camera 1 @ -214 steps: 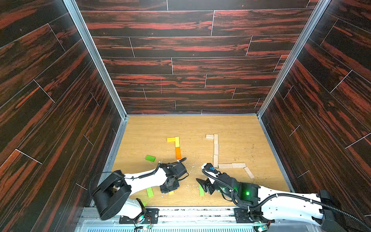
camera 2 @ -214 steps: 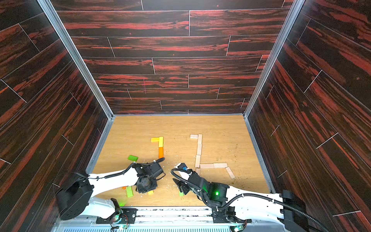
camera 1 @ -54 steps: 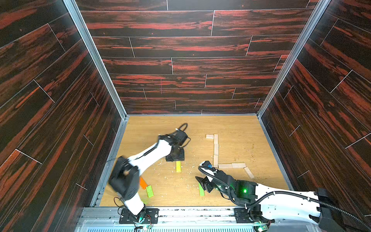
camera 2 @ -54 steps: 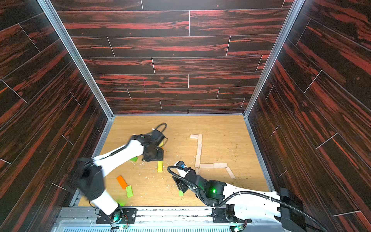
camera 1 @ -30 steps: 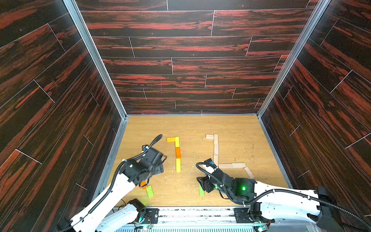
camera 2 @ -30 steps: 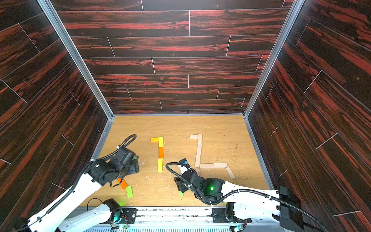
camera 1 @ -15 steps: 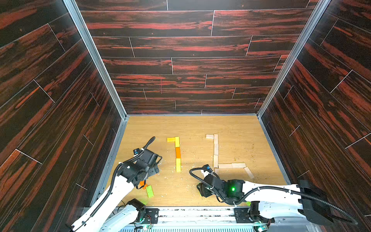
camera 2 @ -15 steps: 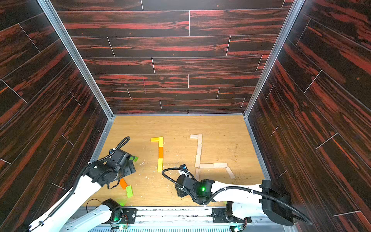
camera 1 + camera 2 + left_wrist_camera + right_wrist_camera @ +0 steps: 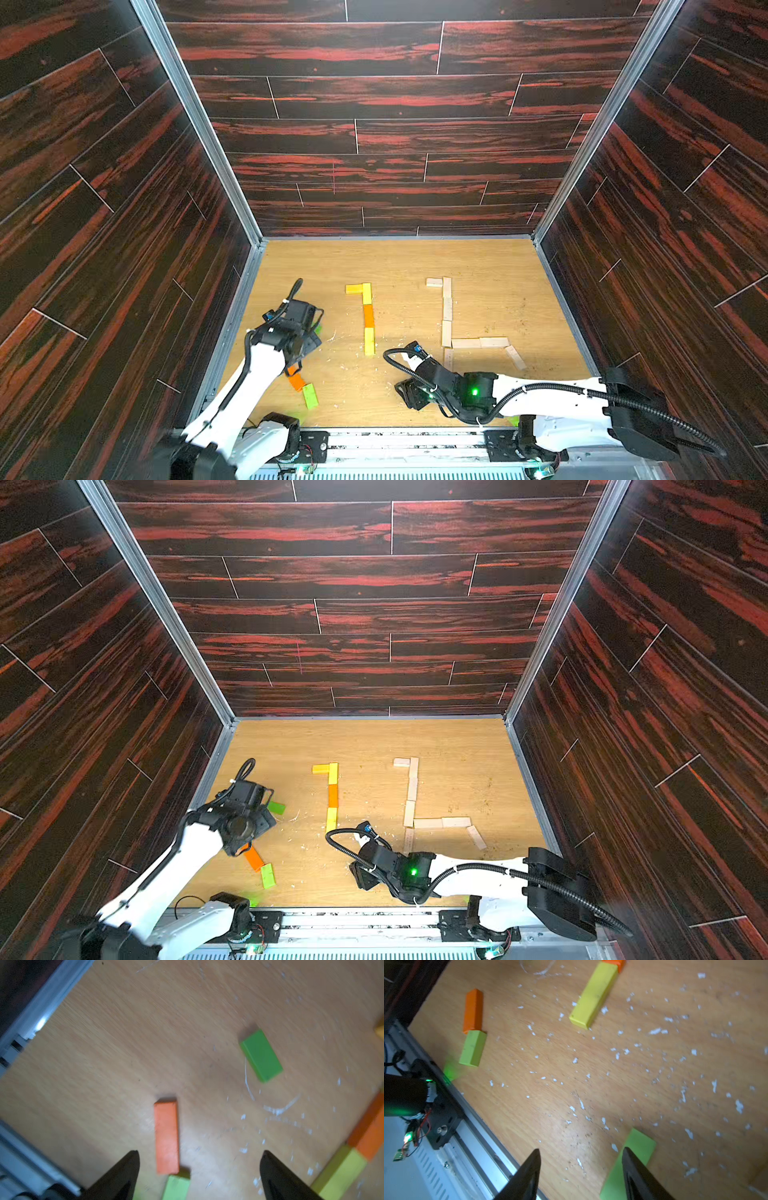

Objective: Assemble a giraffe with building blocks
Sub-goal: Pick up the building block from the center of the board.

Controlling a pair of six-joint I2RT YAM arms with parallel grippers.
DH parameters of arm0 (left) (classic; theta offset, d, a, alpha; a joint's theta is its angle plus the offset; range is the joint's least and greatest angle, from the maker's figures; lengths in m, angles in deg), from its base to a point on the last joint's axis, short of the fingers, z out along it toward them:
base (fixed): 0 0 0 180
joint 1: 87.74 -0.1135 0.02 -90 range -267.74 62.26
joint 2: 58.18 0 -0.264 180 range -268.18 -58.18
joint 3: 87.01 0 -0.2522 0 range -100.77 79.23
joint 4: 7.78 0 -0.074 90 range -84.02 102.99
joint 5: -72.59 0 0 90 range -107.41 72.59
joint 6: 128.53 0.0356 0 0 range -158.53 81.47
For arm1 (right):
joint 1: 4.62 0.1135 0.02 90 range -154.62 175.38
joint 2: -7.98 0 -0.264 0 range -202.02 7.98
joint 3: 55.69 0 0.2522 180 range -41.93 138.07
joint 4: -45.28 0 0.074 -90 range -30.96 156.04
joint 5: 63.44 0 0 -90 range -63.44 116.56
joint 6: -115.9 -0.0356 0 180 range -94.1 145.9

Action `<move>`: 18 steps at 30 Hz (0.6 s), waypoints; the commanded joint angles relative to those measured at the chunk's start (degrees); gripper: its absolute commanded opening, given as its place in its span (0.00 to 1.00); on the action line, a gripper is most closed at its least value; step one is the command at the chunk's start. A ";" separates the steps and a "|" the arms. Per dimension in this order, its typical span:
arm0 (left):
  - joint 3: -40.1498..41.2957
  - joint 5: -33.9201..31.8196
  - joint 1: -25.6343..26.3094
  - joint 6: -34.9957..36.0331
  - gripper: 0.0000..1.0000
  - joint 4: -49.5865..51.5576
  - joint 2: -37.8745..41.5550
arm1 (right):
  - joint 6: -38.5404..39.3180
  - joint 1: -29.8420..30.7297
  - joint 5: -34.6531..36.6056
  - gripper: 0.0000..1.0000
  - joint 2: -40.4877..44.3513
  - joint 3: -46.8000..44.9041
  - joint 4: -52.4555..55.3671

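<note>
The building blocks lie flat on the wooden floor. A coloured column runs yellow (image 9: 366,293), orange (image 9: 368,316), yellow (image 9: 369,340), with another yellow block (image 9: 354,288) off its far end. To its right, pale wood blocks (image 9: 446,307) form an angled figure. My left gripper (image 9: 199,1155) hovers open above a loose orange block (image 9: 167,1136), which lies apart from both fingers, nearer one of them. A light green block (image 9: 176,1187) touches its end. My right gripper (image 9: 581,1151) is open and holds nothing. A green block (image 9: 639,1145) lies partly between the fingers, under one of them.
A darker green block (image 9: 276,807) sits beside the left arm's wrist (image 9: 245,812). Dark panelled walls close in the left, right and back. A metal rail (image 9: 374,432) runs along the near edge. White flecks are scattered over the floor (image 9: 654,1064).
A yellow block now ends the coloured column. The left arm moved left and farther away and its jaws widened. The right gripper shifted nearer, covering the green block in both top views.
</note>
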 commanded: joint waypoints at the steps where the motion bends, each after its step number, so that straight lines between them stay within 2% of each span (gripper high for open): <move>1: -3.61 0.13 -2.45 -4.15 0.94 -3.24 -4.14 | 2.21 0.26 0.11 0.63 1.61 -1.13 -1.89; 3: -5.17 0.98 -4.57 -5.26 0.94 -3.54 -7.87 | 2.68 0.25 0.43 0.63 2.52 -1.93 -2.29; 6: -6.24 5.67 -7.15 -7.61 0.94 -7.02 -13.10 | 3.19 0.25 0.53 0.63 3.42 -2.91 -3.05; 7: -6.44 7.24 -7.52 -8.82 0.94 -8.49 -14.76 | 3.47 0.30 0.53 0.63 3.55 -3.14 -3.36; 8: -6.60 8.11 -7.74 -9.76 0.99 -9.74 -15.96 | 3.64 0.19 0.53 0.63 3.56 -3.23 -3.42; 11: -7.41 9.60 -8.03 -13.07 1.00 -12.18 -19.84 | 4.05 0.21 0.44 0.63 3.44 -3.54 -3.76; 18: -9.39 10.67 -8.59 -16.38 0.92 -15.71 -26.08 | 4.35 -0.27 -0.33 0.64 4.57 -4.87 -5.09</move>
